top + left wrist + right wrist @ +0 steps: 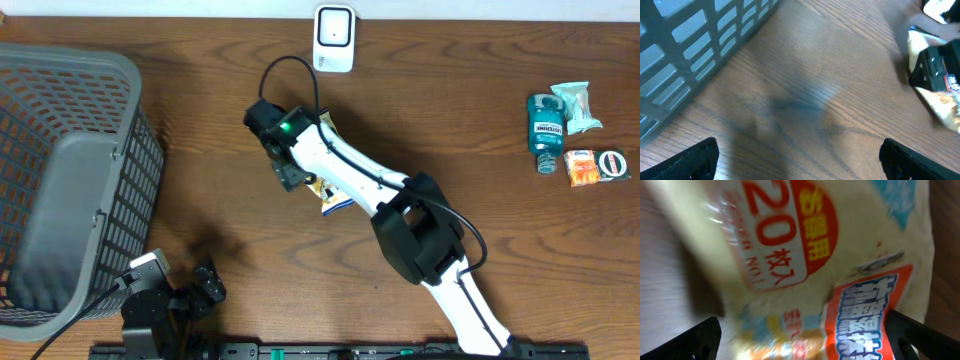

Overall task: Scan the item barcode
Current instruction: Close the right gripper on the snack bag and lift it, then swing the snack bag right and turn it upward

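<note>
Cream-and-orange packet (330, 200) lying near tabletop (520, 260) centre, directly beneath right jaws; those spread wide either side, pinching nothing. Left jaws spread too, over bare wood near front-left corner, beside grey basket (60, 90). White scanner (333, 38) at far edge.

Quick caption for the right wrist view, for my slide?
Right gripper open above a blurred cream packet marked with a large 20.

Grey plastic lattice basket (70, 170) blocks whole left side. Bare brown wooden table (210, 170) between basket and white-black right arm (350, 175): open lane. Arm lies diagonally across centre. White box scanner (334, 38) at far edge. Blue mouthwash bottle (546, 130) far right, well clear.
</note>
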Available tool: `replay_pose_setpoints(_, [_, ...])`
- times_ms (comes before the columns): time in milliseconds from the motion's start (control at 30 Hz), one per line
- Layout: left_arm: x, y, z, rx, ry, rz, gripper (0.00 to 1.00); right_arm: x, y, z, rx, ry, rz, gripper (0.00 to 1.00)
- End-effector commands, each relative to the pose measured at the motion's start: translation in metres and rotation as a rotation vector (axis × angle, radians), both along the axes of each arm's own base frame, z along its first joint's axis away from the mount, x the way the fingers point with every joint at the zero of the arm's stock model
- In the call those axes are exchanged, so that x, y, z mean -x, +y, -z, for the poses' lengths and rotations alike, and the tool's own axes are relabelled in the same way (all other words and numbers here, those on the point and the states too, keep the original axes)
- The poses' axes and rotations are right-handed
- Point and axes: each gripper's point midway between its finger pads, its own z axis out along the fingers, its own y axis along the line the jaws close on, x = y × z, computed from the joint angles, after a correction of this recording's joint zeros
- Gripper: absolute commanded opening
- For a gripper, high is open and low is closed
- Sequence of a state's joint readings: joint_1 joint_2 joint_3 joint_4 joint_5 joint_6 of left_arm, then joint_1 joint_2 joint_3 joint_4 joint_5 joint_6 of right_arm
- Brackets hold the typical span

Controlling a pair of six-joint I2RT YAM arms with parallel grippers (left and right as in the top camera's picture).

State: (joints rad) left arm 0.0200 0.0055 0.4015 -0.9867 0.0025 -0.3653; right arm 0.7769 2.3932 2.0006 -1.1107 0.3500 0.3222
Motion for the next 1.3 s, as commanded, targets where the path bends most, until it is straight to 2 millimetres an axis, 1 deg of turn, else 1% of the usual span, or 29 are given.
replay_pose_setpoints(0, [0.002, -0.001, -0.001, 0.009, 0.002, 0.003, 0.98, -0.003, -0.024, 0.023, 0.055, 0.027, 0.054, 0.99])
replay_pose_setpoints(67, [0.002, -0.001, -0.001, 0.009, 0.002, 0.003, 0.98, 0.005, -0.027, 0.039, 0.031, 0.105, 0.054, 0.99])
replay_pose_setpoints(100, [0.002, -0.001, -0.001, 0.010, 0.002, 0.003, 0.98, 0.010, -0.027, 0.046, 0.019, 0.144, 0.048, 0.96])
replay_pose_setpoints(133, [0.002, -0.001, -0.001, 0.010, 0.002, 0.003, 0.98, 0.016, -0.028, 0.052, 0.004, 0.188, 0.045, 0.90])
replay_pose_setpoints(200, [0.002, -0.001, -0.001, 0.009, 0.002, 0.003, 0.98, 0.029, -0.029, 0.065, -0.016, 0.266, 0.047, 0.72])
replay_pose_setpoints(233, [0.002, -0.001, -0.001, 0.009, 0.002, 0.003, 0.98, 0.036, -0.030, 0.072, -0.016, 0.303, 0.053, 0.56])
replay_pose_setpoints(300, [0.002, -0.001, -0.001, 0.009, 0.002, 0.003, 0.98, 0.045, -0.029, 0.077, -0.025, 0.350, 0.056, 0.37])
replay_pose_setpoints(333, [0.002, -0.001, -0.001, 0.009, 0.002, 0.003, 0.98, 0.050, -0.027, 0.078, -0.040, 0.376, 0.047, 0.29])
replay_pose_setpoints(367, [0.002, -0.001, -0.001, 0.009, 0.002, 0.003, 0.98, 0.055, -0.021, 0.076, -0.068, 0.409, 0.022, 0.24])
replay_pose_setpoints(400, [0.002, -0.001, -0.001, 0.009, 0.002, 0.003, 0.98, 0.059, -0.014, 0.070, -0.108, 0.442, -0.011, 0.21])
replay_pose_setpoints(433, [0.002, -0.001, -0.001, 0.009, 0.002, 0.003, 0.98, 0.064, -0.007, 0.062, -0.147, 0.477, -0.036, 0.19])
replay_pose_setpoints(500, [0.002, -0.001, -0.001, 0.009, 0.002, 0.003, 0.98, 0.070, 0.008, 0.037, -0.238, 0.537, -0.083, 0.18])
replay_pose_setpoints(567, [0.002, -0.001, -0.001, 0.009, 0.002, 0.003, 0.98, 0.078, 0.028, 0.001, -0.374, 0.606, -0.182, 0.13])
replay_pose_setpoints(600, [0.002, -0.001, -0.001, 0.009, 0.002, 0.003, 0.98, 0.085, 0.040, -0.021, -0.471, 0.649, -0.267, 0.09])
replay_pose_setpoints(667, [0.002, -0.001, -0.001, 0.009, 0.002, 0.003, 0.98, 0.101, 0.057, -0.066, -0.671, 0.718, -0.466, 0.09])
replay_pose_setpoints(700, [0.002, -0.001, -0.001, 0.009, 0.002, 0.003, 0.98, 0.110, 0.059, -0.088, -0.763, 0.742, -0.580, 0.10])
replay_pose_setpoints(767, [0.002, -0.001, -0.001, 0.009, 0.002, 0.003, 0.98, 0.122, 0.054, -0.113, -0.861, 0.763, -0.726, 0.11])
replay_pose_setpoints(800, [0.002, -0.001, -0.001, 0.009, 0.002, 0.003, 0.98, 0.126, 0.051, -0.121, -0.906, 0.769, -0.788, 0.10])
replay_pose_setpoints(833, [0.002, -0.001, -0.001, 0.009, 0.002, 0.003, 0.98, 0.125, 0.050, -0.121, -0.922, 0.772, -0.777, 0.04])
replay_pose_setpoints(867, [0.002, -0.001, -0.001, 0.009, 0.002, 0.003, 0.98, 0.124, 0.051, -0.124, -0.957, 0.776, -0.764, 0.01])
replay_pose_setpoints(967, [0.002, -0.001, -0.001, 0.009, 0.002, 0.003, 0.98, 0.128, 0.056, -0.129, -1.081, 0.799, -0.756, 0.01])
replay_pose_setpoints(1033, [0.002, -0.001, -0.001, 0.009, 0.002, 0.003, 0.98, 0.132, 0.058, -0.130, -1.127, 0.815, -0.749, 0.01])
replay_pose_setpoints(1167, [0.002, -0.001, -0.001, 0.009, 0.002, 0.003, 0.98, 0.143, 0.058, -0.122, -1.129, 0.865, -0.723, 0.01])
replay_pose_setpoints(1267, [0.002, -0.001, -0.001, 0.009, 0.002, 0.003, 0.98, 0.146, 0.056, -0.118, -1.112, 0.911, -0.645, 0.01])
